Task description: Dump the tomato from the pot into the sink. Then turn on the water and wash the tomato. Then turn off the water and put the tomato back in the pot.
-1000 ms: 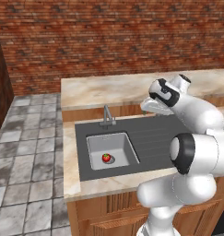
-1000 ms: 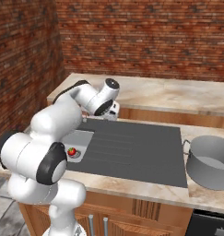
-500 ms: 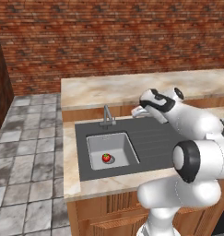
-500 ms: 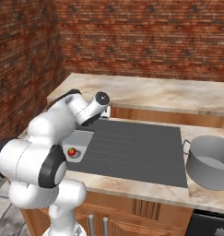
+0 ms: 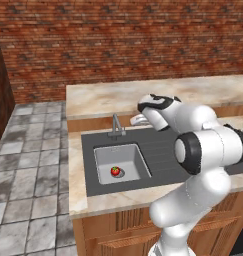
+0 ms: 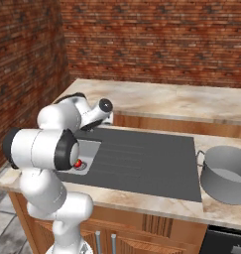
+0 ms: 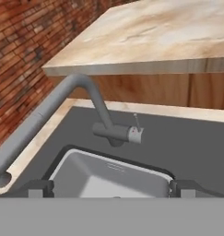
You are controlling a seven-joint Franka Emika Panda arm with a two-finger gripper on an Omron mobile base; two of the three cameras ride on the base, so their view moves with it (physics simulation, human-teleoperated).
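The tomato [image 5: 115,171] is a small red fruit lying on the floor of the sink [image 5: 104,153], near the drain; it also peeks out beside my arm [image 6: 78,163]. The grey faucet [image 5: 115,126] stands at the basin's back edge with no stream running. My gripper [image 5: 136,120] hovers open just right of the faucet, above the dark plate. In the hand view the faucet [image 7: 104,124] and its small lever [image 7: 137,123] lie straight ahead, with the gripper [image 7: 112,189] wide and nothing between its fingertips [image 7: 39,188]. The grey pot [image 6: 230,173] stands on the counter far to the right.
A ribbed drainboard [image 6: 142,154] spreads between the basin and the pot. A raised marble ledge [image 5: 158,95] runs behind the sink, with a brick wall [image 5: 118,40] beyond. Tiled floor [image 5: 28,165] lies to the left of the counter.
The hand has swung left and down across the drainboard toward the faucet. Its jaws stayed open. The tomato and the pot have not moved.
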